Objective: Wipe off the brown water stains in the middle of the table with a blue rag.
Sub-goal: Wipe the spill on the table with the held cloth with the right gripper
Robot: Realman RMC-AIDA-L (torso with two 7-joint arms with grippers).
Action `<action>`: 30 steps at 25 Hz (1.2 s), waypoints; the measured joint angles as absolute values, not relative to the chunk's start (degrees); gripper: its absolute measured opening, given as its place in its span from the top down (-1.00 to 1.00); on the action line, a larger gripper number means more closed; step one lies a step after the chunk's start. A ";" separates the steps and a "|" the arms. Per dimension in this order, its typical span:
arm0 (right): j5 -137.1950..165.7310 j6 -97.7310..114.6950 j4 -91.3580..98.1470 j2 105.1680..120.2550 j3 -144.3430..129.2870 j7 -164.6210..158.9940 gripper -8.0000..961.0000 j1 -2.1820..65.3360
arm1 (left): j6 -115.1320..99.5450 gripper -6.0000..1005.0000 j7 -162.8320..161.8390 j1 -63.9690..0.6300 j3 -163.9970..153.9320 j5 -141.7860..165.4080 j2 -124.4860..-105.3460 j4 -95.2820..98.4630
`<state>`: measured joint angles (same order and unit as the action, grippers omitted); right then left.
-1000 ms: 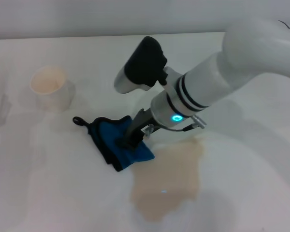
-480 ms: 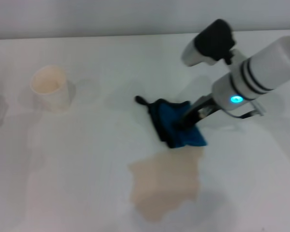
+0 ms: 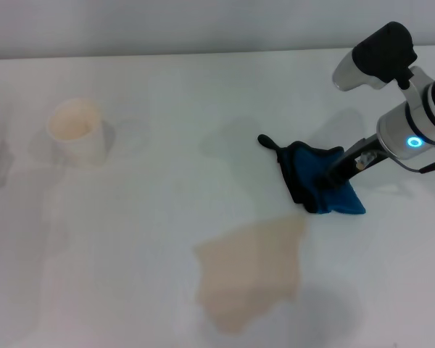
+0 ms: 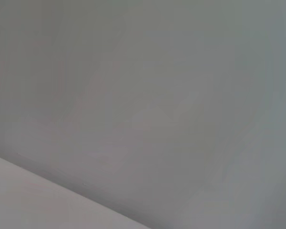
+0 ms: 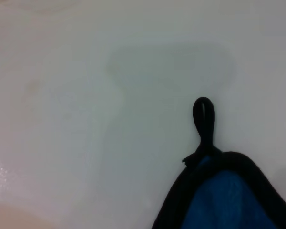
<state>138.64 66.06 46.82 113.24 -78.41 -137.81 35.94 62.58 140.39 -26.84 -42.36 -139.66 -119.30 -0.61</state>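
The brown water stains (image 3: 250, 272) lie as a pale tan puddle on the white table (image 3: 167, 94), near its front middle. The blue rag (image 3: 315, 185), with black edging and a loop tab (image 3: 267, 141), is bunched in my right gripper (image 3: 339, 172), which is shut on it. The rag sits just beyond the puddle's far right corner, off the stain. In the right wrist view the rag (image 5: 229, 195) and its loop (image 5: 203, 119) show over the white top, with a tan edge of the stain (image 5: 5, 217) at one corner. My left gripper is out of view.
A cream paper cup (image 3: 76, 130) stands at the far left of the table. The left wrist view shows a plain grey surface and a paler one at the lower left.
My right arm has swept from the table's middle to the right, carrying the blue rag from the puddle's left upper edge to beyond its right upper corner. The puddle looks unchanged.
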 joint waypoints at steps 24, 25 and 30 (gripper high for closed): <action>119.02 63.21 58.29 116.20 -111.57 -137.41 0.80 35.12 | 61.10 -0.71 140.45 -28.36 -42.37 -139.66 -119.18 0.53; 118.84 63.29 58.55 116.18 -111.86 -137.40 0.80 35.06 | 61.09 -0.71 140.45 -28.37 -42.36 -139.66 -119.18 0.53; 118.75 63.89 60.57 115.85 -112.08 -137.26 0.80 33.63 | 61.08 -0.71 140.45 -28.49 -42.36 -139.66 -119.18 0.53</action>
